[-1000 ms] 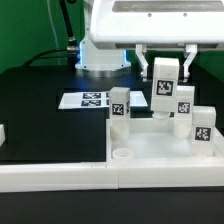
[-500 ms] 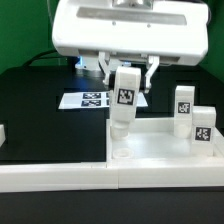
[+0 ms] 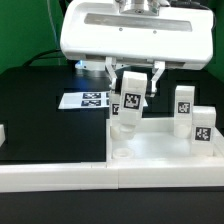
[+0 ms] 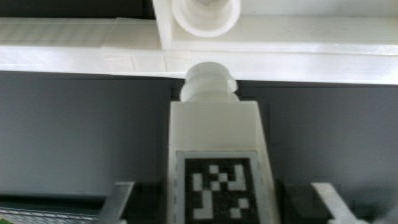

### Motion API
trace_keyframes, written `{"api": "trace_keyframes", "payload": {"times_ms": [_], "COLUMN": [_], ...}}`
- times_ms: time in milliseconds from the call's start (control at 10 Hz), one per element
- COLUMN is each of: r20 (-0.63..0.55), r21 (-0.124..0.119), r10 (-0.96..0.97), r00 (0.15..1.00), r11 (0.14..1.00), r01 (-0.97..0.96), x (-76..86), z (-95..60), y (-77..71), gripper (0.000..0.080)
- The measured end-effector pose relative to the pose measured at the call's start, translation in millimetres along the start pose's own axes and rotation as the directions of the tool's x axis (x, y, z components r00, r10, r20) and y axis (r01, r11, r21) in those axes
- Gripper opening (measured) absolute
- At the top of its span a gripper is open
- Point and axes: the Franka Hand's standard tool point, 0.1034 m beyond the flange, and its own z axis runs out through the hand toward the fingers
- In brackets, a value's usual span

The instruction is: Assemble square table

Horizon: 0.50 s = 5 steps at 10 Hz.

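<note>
while we carry the leg clamped in the gripper, it now hangs tilted just above the near-left corner socket of the square table top, slightly lower than half a second ago and well left of where it was a second ago. two legs already stand at the exterior view's right. wrist view shows the leg tip short of the socket; alignment next, we judge.

Black table bearing the white square tabletop with raised rim; the marker board lies flat behind it, toward the exterior view's left. A long white wall piece runs along the near edge; a small white part sits at the far left.
</note>
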Motion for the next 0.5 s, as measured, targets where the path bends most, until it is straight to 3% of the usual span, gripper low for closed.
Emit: {"api": "trace_keyframes", "payload": {"times_ms": [100,200,400,500], "r20": [-0.027,-0.034,-0.027,-0.033], "r21": [0.001,0.015,0.025,0.028], "r10": [-0.041,-0.022,-0.058,-0.046], "r00": [0.999,0.999,0.998,0.998], "r11": [0.999,1.0,0.998,0.999], "r01": [0.041,0.022,0.058,0.047], "x": [16.0,16.3,5.5,-6.0], "z": [-18.0,-32.6,-36.6,-29.5], "y": [27.9,51.8,89.3,88.5], "gripper": [0.0287,0.0287,0.0287,0.0287]}}
